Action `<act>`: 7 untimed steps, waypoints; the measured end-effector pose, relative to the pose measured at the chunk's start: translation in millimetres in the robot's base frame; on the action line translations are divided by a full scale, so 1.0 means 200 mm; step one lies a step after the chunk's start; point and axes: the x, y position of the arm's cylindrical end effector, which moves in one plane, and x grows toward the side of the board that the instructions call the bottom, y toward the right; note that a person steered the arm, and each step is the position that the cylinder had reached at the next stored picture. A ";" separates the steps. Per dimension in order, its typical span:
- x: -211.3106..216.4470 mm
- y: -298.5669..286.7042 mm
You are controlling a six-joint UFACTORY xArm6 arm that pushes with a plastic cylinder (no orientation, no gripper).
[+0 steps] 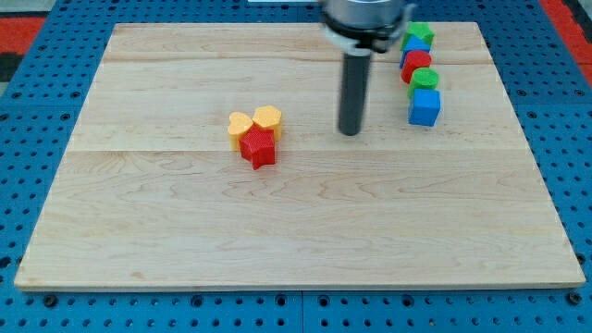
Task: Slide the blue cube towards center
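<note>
The blue cube [425, 107] sits on the wooden board [296, 231] at the view's upper right, at the bottom end of a short column of blocks. Above it lie a green block [425, 78], a red block [415, 63], a blue block [415, 44] and a green star-like block [419, 32]. My tip [349, 132] rests on the board to the left of the blue cube, a clear gap apart from it. The dark rod rises from the tip to the view's top edge.
A yellow heart-shaped block, a yellow hexagonal block and a red star-like block [259, 148] cluster left of the board's centre. A blue perforated surface [37, 55] surrounds the board.
</note>
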 end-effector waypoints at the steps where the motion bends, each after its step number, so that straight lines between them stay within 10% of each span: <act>1: 0.00 0.30; 3: -0.05 0.76; 7: -0.19 0.56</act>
